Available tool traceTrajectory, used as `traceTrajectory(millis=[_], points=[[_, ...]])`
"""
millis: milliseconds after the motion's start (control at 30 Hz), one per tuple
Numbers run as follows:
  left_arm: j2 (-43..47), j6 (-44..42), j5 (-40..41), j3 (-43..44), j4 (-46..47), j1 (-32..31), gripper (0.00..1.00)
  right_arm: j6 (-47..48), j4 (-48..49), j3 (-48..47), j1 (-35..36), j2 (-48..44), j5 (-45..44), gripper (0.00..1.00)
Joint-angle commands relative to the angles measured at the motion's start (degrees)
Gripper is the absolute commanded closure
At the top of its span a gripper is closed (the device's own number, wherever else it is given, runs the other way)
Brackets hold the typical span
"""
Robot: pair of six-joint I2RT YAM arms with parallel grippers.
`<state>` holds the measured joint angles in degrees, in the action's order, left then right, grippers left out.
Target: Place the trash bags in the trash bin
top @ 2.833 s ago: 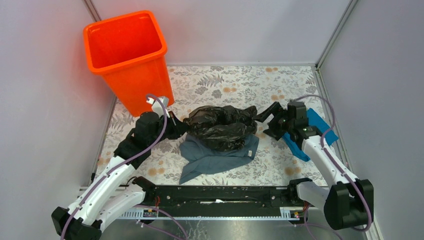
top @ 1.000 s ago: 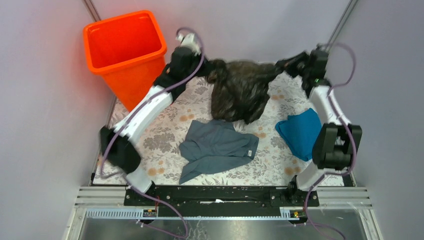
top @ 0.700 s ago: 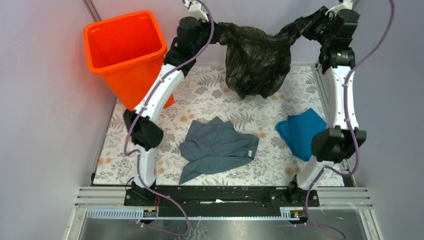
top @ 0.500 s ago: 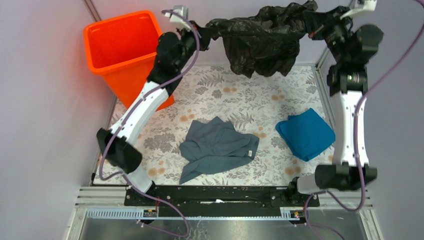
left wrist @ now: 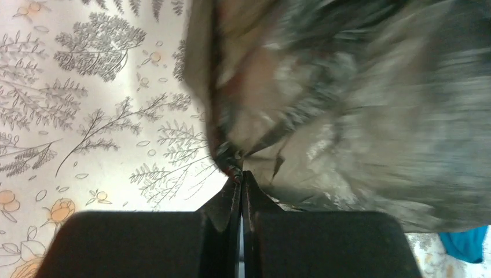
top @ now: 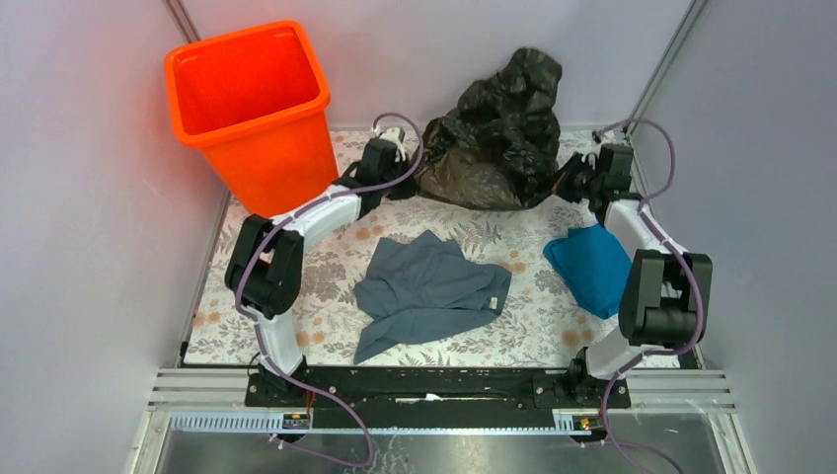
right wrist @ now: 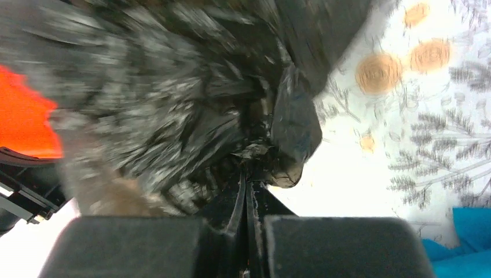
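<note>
The black crinkled trash bag billows up at the back of the table, stretched between both arms. My left gripper is shut on its left edge; in the left wrist view the closed fingertips pinch a bunched bit of bag. My right gripper is shut on its right edge; in the right wrist view the bag fills the frame above the pinched tips. The orange trash bin stands upright and open at the back left, left of the bag.
A grey cloth lies crumpled mid-table and a blue folded cloth lies at the right, beside the right arm. Walls close in the table at the back and both sides. The floral mat covers the surface.
Both arms have dropped from high at the back to lower above the table, still holding the bag. The bag, which hung stretched between them, now puffs upward above the grippers.
</note>
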<state>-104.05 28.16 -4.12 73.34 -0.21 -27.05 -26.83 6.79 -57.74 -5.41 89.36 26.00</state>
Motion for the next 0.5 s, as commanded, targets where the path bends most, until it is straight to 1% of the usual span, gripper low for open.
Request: traceTrajectory(millis=[0,67,100,133,167,200,233,267,333,400,467], points=[[0.34,0.02,-4.37,23.17,-1.58,0.27,1.00,0.05,-0.05,-23.14,0.05,-0.36,1.01,1.00],[-1.66,-0.04,-6.84,37.97,-3.53,0.09,1.00,0.25,-4.45,-35.76,0.05,2.57,1.63,1.00],[-2.48,0.04,-8.63,43.03,-3.94,-0.16,1.00,0.58,-6.07,-41.60,0.05,3.56,1.75,1.00],[-2.63,-0.13,-9.72,46.70,-3.85,-0.62,1.00,0.77,-8.33,-45.80,0.05,3.93,1.94,1.00],[-2.20,-0.63,-10.24,48.04,-3.10,-1.25,1.00,0.93,-8.96,-48.80,0.09,3.67,2.25,1.00],[-0.71,-1.18,-10.61,46.65,-1.65,-2.12,1.00,1.08,-8.61,-49.69,0.05,2.62,2.66,1.00],[1.34,-1.74,-10.56,42.50,0.88,-3.01,1.00,1.19,-7.48,-48.40,0.05,0.82,3.12,1.00],[4.44,-1.82,-10.05,36.12,6.20,-3.79,1.00,1.24,-3.92,-42.90,0.05,-1.57,3.70,1.00],[11.35,0.08,-6.69,20.63,13.62,-4.32,1.00,2.12,1.15,-30.70,0.05,-7.30,2.72,1.00],[15.27,3.88,-3.05,5.47,19.01,-4.33,1.00,2.30,4.76,-17.07,0.05,-13.13,-1.44,1.00],[16.54,6.67,-2.10,-7.73,22.57,-4.20,1.00,1.03,5.68,-5.21,0.05,-14.86,-6.02,1.00]])
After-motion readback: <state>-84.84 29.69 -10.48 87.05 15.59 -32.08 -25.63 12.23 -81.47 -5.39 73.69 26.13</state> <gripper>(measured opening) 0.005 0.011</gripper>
